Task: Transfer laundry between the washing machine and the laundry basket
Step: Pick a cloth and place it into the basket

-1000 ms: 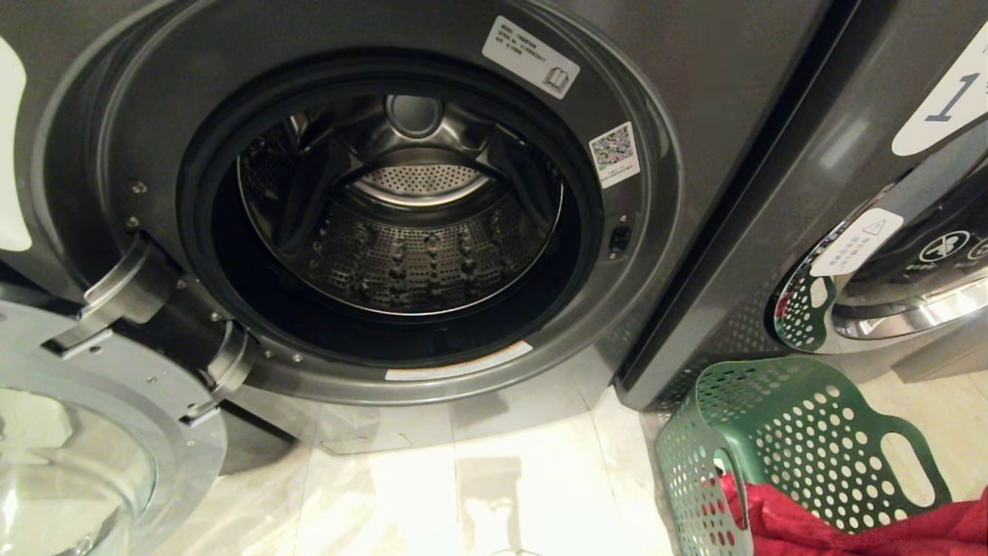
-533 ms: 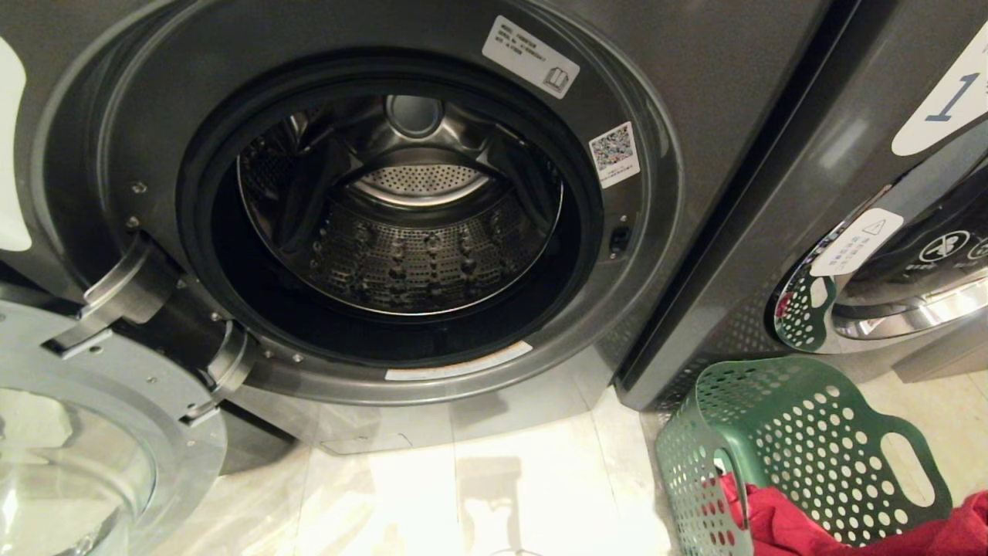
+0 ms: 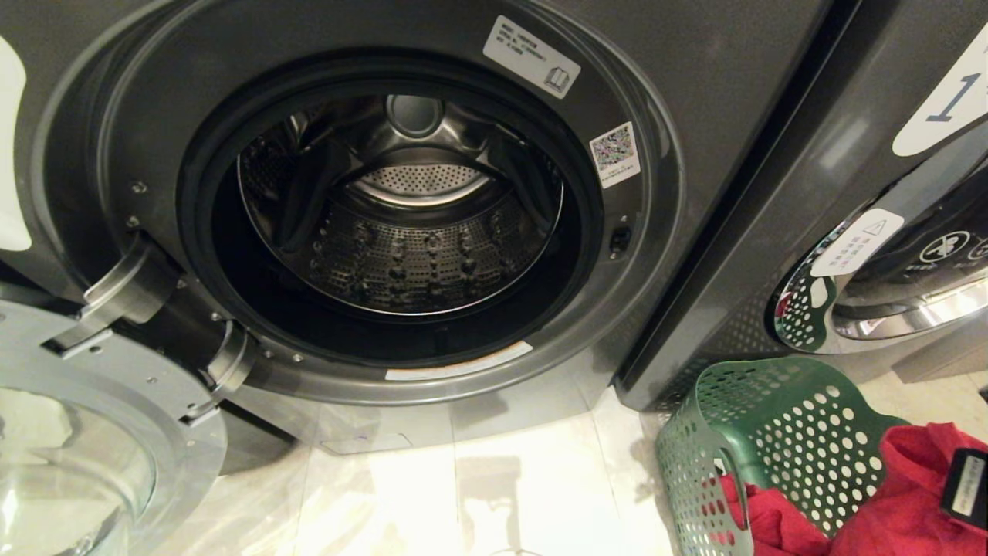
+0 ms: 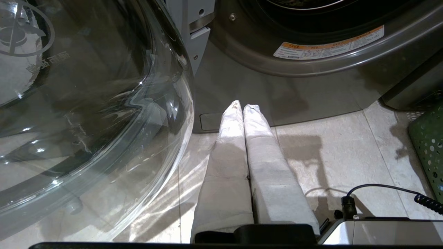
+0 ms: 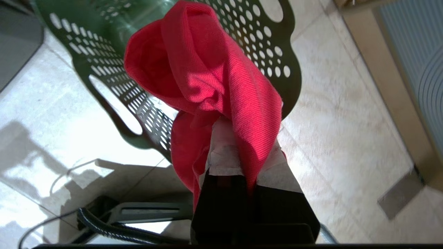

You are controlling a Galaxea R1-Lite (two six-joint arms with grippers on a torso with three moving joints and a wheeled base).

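A: Right wrist view: what does the right gripper (image 5: 238, 152) hold?

B: Its padded fingers are pinched on a red-pink garment (image 5: 214, 79), which bunches up above them. It hangs over the green laundry basket (image 5: 273, 48), near the basket's rim by an oval handle cut-out.

A: And the left gripper (image 4: 242, 107)?

B: Idle, its two white-wrapped fingers pressed together on nothing, low over the tiled floor (image 4: 346, 155), just beside the open glass door (image 4: 86, 103).

A: Where should the garment go?

B: Probably into the green laundry basket; the washing machine's steel drum (image 3: 401, 247) shows nothing inside. More red cloth (image 3: 764, 517) lies in the basket.

A: How would the robot do that well?

B: It should bring the trailing cloth in over the basket's rim, so the holes do not snag it, then lower it inside. The basket's mouth is wide; the door stands at the machine's left edge, out of the path. Letting go inside the basket looks safest.
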